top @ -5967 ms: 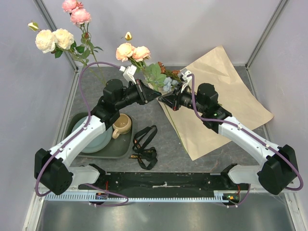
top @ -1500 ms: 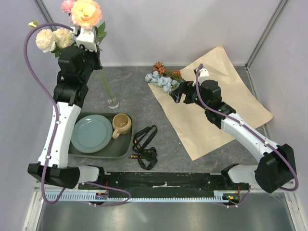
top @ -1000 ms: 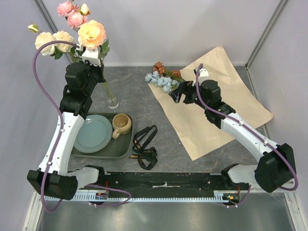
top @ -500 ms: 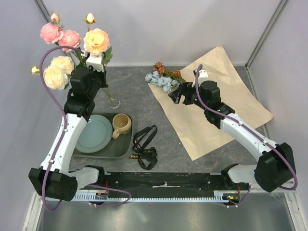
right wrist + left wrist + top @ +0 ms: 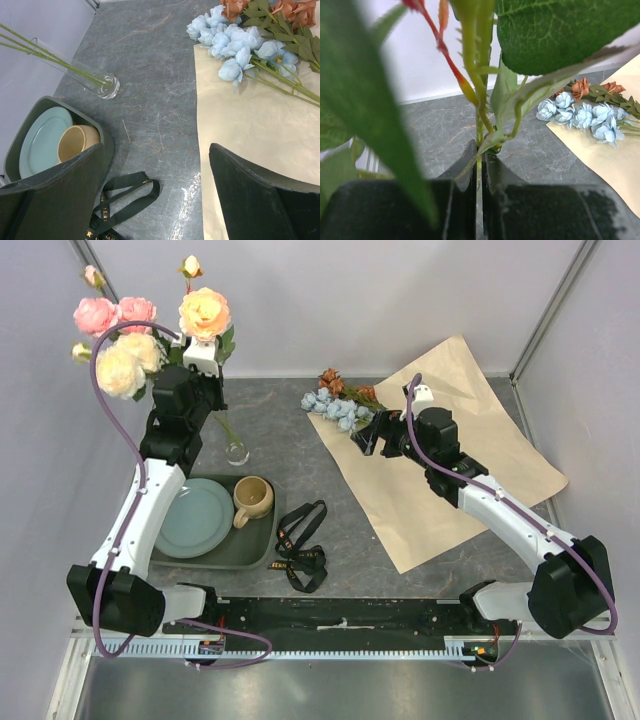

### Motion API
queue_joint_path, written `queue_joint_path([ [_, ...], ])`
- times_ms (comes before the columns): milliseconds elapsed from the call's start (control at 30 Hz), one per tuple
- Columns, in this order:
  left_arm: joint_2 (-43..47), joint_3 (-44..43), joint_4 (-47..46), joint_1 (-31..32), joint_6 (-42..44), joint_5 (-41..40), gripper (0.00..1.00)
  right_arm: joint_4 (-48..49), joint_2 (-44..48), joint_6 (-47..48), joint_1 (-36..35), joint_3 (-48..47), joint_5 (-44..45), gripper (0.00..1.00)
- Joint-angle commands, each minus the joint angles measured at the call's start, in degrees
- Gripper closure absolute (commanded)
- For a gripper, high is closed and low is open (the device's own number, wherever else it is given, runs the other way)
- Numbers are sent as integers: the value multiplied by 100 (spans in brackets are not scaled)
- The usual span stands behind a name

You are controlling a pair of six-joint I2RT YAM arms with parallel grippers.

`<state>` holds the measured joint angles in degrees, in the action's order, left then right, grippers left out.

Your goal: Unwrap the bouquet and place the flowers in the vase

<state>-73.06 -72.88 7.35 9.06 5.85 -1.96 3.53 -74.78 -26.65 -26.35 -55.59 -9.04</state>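
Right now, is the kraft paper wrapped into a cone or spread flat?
Spread flat: the paper lies open, with blue and rust flowers lying loose on its corner.

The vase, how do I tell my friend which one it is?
Look at the left side of the grey table, at the dark green tray. Just behind it stands the vase, slim and narrow. It is the only see-through glass thing, with green flower stems inside, unlike the tan mug.
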Motion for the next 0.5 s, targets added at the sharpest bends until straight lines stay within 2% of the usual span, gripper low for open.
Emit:
queue_joint_path([
  [0,-138,-156,99,-45,74,-156,98,245,16,-6,25,49,-28,7],
  [467,-358,-68,108,-89,206,-218,98,245,-45,-33,42,31,-54,7],
])
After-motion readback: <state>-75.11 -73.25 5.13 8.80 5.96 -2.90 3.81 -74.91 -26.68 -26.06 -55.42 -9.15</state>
